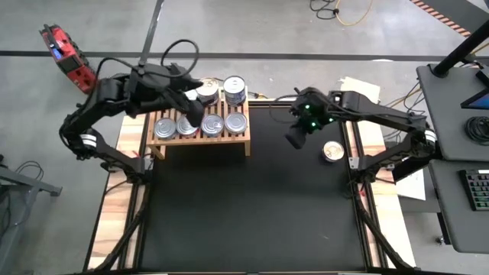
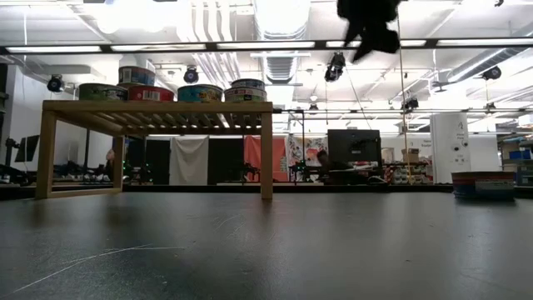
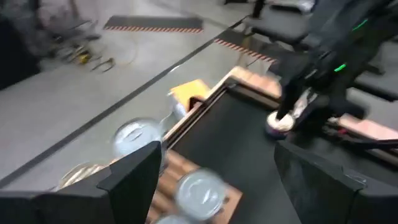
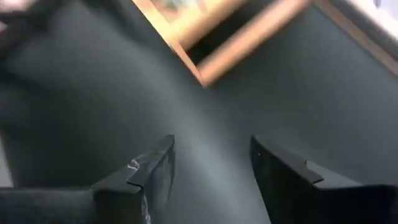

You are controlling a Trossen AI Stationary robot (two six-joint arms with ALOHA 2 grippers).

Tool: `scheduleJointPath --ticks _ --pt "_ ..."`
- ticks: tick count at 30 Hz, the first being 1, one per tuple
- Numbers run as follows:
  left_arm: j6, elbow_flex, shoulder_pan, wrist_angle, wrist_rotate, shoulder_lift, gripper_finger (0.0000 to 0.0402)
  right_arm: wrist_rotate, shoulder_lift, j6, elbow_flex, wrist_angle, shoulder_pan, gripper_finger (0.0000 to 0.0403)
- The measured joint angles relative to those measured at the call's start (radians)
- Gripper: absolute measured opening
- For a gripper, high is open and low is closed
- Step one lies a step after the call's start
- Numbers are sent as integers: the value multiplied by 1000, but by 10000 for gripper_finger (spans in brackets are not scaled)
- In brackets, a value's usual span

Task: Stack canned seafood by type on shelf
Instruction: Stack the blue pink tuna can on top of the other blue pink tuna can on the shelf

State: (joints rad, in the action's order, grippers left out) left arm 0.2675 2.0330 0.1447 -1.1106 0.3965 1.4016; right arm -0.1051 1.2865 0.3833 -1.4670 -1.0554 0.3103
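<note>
The light-wood shelf (image 1: pixel 200 136) stands at the far left of the black mat, with several canned seafood tins (image 1: pixel 212 124) resting on its slatted top. The low view shows some of them stacked two high (image 2: pixel 200 92). One more tin (image 1: pixel 332 151) sits on the mat at the right, also seen in the low view (image 2: pixel 483 183). My left gripper (image 1: pixel 192 108) hovers open over the shelf's far row of tins, nothing between its fingers (image 3: pixel 217 152). My right gripper (image 1: pixel 296 137) hangs open above the mat between the shelf and the lone tin, tilted downward and holding nothing (image 4: pixel 211 146).
The black mat (image 1: pixel 252 206) lies bare in front of the shelf. A wooden table strip (image 1: pixel 374 153) runs along the right edge beside the lone tin. A red device (image 1: pixel 65 57) lies off the table's far left corner, and a desk with a keyboard (image 1: pixel 477 191) stands at the right.
</note>
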Motion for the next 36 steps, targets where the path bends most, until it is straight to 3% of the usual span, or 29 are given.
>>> scheduleJointPath --ticks 4,8,14,19,24,29,36 --pt "-93 -34 -43 174 -82 31 296 0 44 73 7 -191 20 174" --pt "-196 -75 -92 307 -94 51 282 3 96 91 37 -304 36 144" --pt "-193 -156 -128 394 -89 38 250 4 101 88 189 -206 72 76" --pt "-152 -272 -161 520 -90 -19 225 -5 26 114 359 -97 117 19" --pt "-85 -401 -166 657 -33 -78 204 3 -80 235 490 -38 144 13" --pt "-34 -496 -164 719 93 -95 188 109 -130 361 574 -42 153 13" --pt "-22 -506 -164 780 114 -91 178 159 -133 428 625 -82 162 13"
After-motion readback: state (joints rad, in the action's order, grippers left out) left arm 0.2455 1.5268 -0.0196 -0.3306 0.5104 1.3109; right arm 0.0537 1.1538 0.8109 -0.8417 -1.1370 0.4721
